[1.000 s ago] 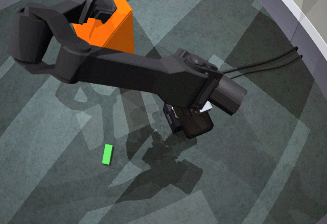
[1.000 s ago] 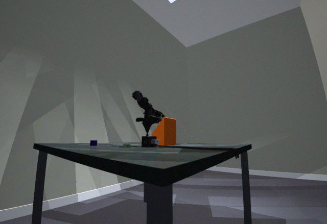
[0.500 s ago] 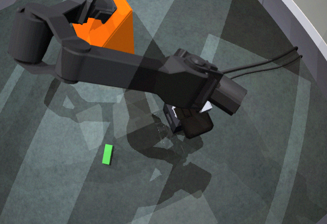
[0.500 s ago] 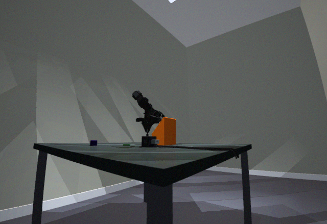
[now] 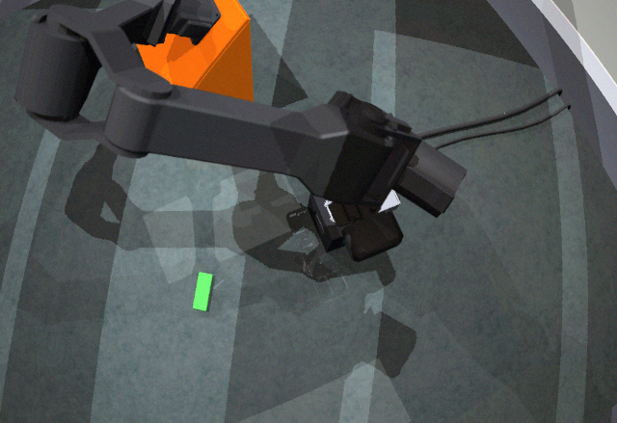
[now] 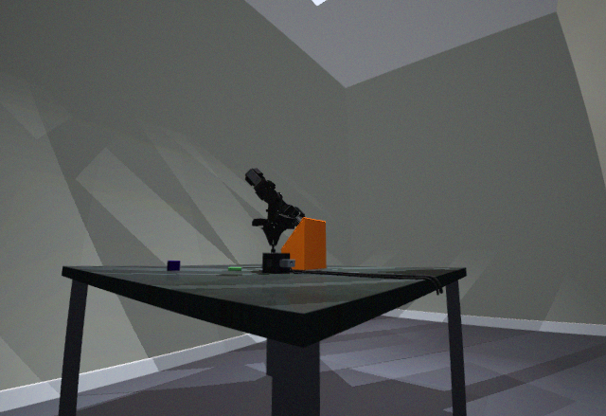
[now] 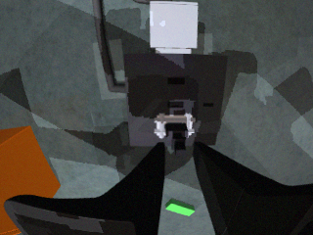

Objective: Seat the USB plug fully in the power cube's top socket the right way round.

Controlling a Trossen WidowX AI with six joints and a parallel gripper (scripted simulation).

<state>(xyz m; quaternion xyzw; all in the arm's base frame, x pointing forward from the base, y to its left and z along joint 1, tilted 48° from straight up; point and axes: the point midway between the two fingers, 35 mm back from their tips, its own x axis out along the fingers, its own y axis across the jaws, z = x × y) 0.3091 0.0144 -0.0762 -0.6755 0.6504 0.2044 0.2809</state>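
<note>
We see our claw slightly apart, its tips on either side of the dark plug, with a gap between them. The plug is at the top of the black cube, by a pale bracket; we cannot tell how deep it sits. A white block adjoins the cube's side. Farther off on the surface lie a green bar and the orange wedge.

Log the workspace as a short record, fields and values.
gripper: partly open, fingertips apart, over the power cube
power cube: dark, upright
white block: at the cube's side
green block: flat on table
orange wedge: standing
plug seating: cannot tell
</note>
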